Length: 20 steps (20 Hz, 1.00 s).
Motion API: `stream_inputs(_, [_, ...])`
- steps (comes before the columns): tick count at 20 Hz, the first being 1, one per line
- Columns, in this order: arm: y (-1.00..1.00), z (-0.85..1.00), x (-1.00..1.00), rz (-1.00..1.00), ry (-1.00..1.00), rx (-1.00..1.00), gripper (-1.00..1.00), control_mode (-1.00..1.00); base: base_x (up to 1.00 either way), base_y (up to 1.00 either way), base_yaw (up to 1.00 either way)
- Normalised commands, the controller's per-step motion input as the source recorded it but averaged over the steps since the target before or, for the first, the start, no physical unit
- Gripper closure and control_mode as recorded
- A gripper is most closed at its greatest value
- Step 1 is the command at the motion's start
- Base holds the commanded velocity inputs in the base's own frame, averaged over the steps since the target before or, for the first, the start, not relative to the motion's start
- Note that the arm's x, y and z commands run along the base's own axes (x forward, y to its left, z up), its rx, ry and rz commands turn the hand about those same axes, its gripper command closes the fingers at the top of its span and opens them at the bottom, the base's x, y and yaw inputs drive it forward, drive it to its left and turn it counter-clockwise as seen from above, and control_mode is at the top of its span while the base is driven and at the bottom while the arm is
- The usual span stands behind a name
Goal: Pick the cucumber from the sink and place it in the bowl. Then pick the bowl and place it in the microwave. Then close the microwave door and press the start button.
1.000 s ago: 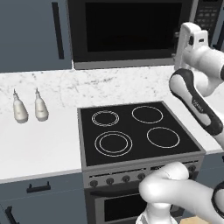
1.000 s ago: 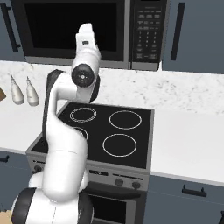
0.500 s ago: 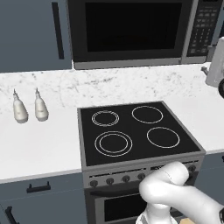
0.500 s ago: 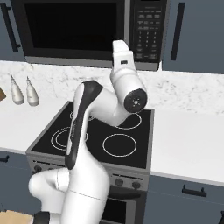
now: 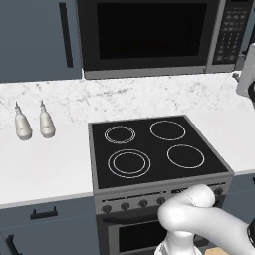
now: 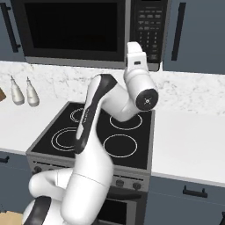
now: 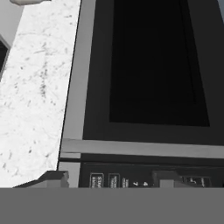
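Observation:
The black microwave (image 5: 149,37) hangs above the stove, and its wide door (image 6: 72,26) with the dark window is shut. In the hand view the door glass (image 7: 153,65) lies rolled sideways, with the keypad panel (image 7: 131,179) at the bottom. My gripper (image 7: 110,177) is open, its two fingertips (image 7: 52,177) standing wide apart just in front of the keypad with nothing between them. The hand (image 6: 134,57) is raised next to the keypad (image 6: 147,26), and it shows at the right edge of the left base view (image 5: 247,74). The cucumber, the bowl and the sink are out of view.
A black four-ring stove (image 5: 149,149) sits below the microwave, set in a white marble counter (image 5: 45,164). Two pale bottles (image 5: 32,122) stand on the counter at the left. Blue-grey cabinets (image 6: 193,35) flank the microwave.
The arm has swung to the right, from in front of the microwave door to the keypad side. The microwave door stays shut.

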Motion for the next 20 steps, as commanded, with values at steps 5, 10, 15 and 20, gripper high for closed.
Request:
stream_inputs(5, [0.04, 0.00, 0.40, -0.14, 0.00, 0.00, 1.00, -1.00, 0.00, 0.00, 0.00])
stream_inputs(10, [0.00, -0.09, 0.53, -0.07, 0.00, 0.00, 1.00, -1.00, 0.00, 0.00, 0.00])
stream_inputs(15, [-0.13, 0.00, 0.42, -0.01, 0.00, 0.05, 1.00, -1.00, 0.00, 0.00, 0.00])
stream_inputs(20, [-0.32, 0.00, 0.29, 0.00, 0.00, 0.09, 1.00, -1.00, 0.00, 0.00, 0.00])
